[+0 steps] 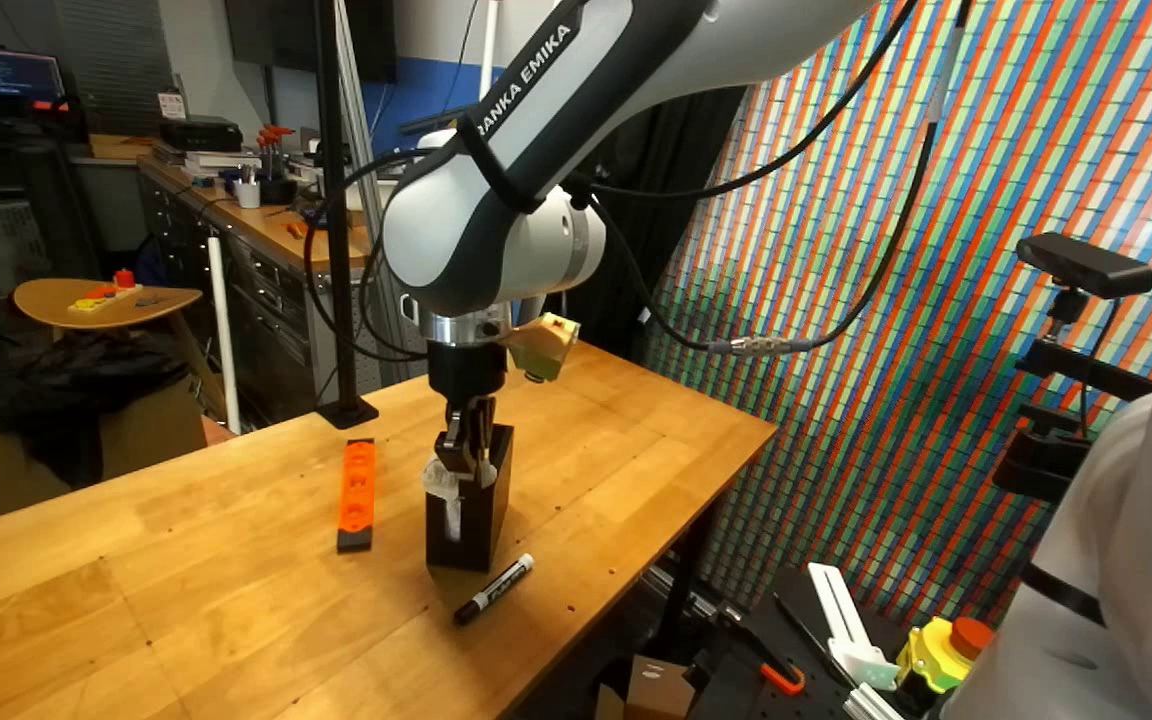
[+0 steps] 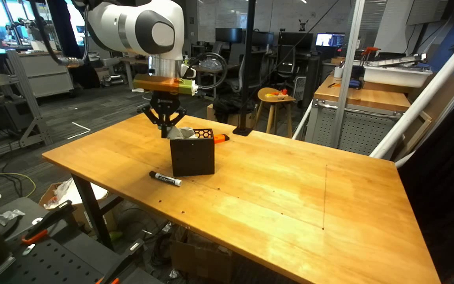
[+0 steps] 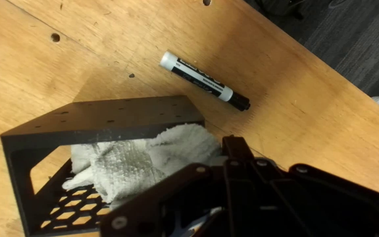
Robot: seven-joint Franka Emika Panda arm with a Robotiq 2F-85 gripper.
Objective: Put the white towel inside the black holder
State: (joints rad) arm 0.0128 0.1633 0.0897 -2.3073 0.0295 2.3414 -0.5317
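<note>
Your closed claw point(image 3: 239, 144) touches the white towel point(image 3: 143, 161), which lies just left of it in the wrist view, bunched inside the black holder point(image 3: 137, 115) and spilling over one end.

Marker point(image 3: 206, 80) and orange bar point(image 1: 357, 490) on a wooden table point(image 2: 290, 177), stool point(image 1: 46, 300) beyond

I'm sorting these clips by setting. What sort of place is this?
Most likely a robotics lab or workshop: a robot arm reaches over a wooden table, a cluttered workbench stands behind, and a lit monitor shows in the background.
</note>
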